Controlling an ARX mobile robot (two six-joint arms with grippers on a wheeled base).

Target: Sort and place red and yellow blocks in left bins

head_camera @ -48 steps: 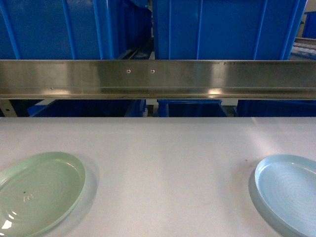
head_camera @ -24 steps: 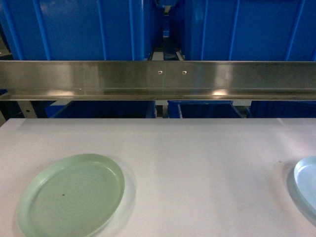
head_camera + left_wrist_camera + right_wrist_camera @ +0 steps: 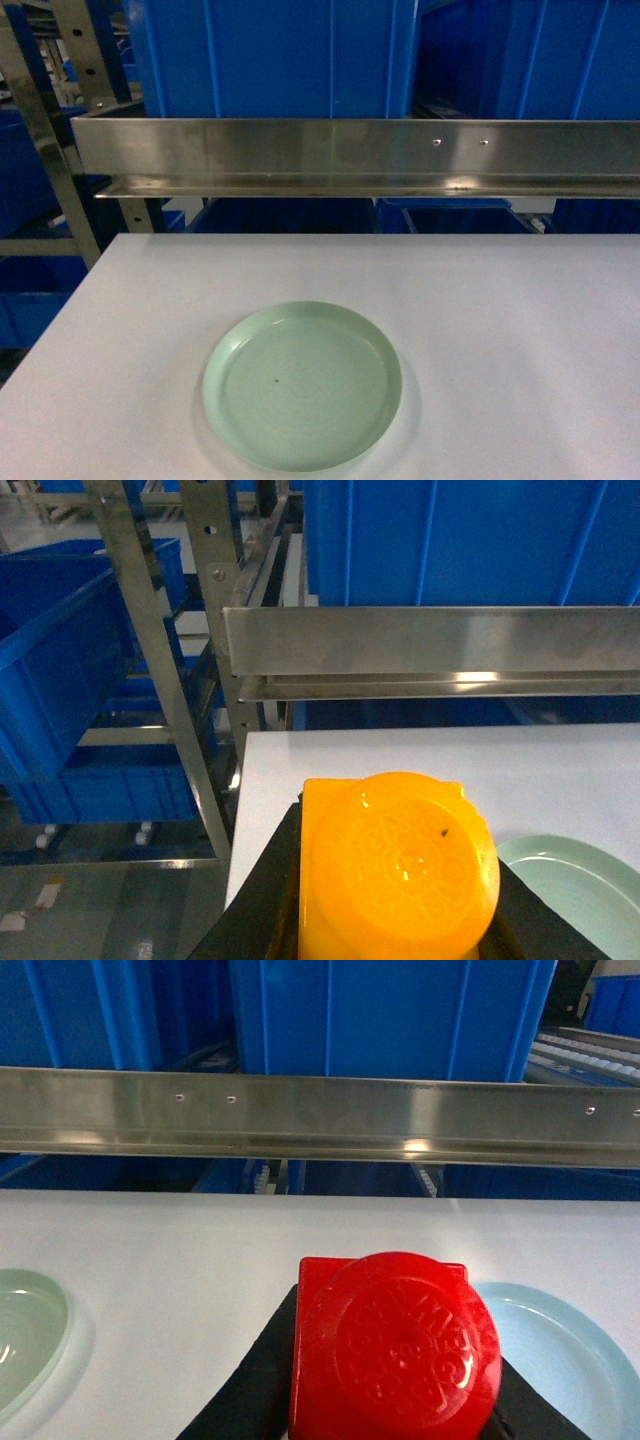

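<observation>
Left gripper [image 3: 395, 920] clamped on yellow block [image 3: 398, 865], above the table's [image 3: 520, 330] left edge beside green plate [image 3: 302, 385]. Right gripper [image 3: 395, 1400] clamped on red block [image 3: 393, 1358], near blue plate [image 3: 545, 1345]. Blue crates [image 3: 270, 55] behind steel rail [image 3: 360, 155].

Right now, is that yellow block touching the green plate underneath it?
Cannot tell. In the left wrist view the yellow block sits in the left gripper and overlaps the green plate, but no gap or contact shows.
</observation>
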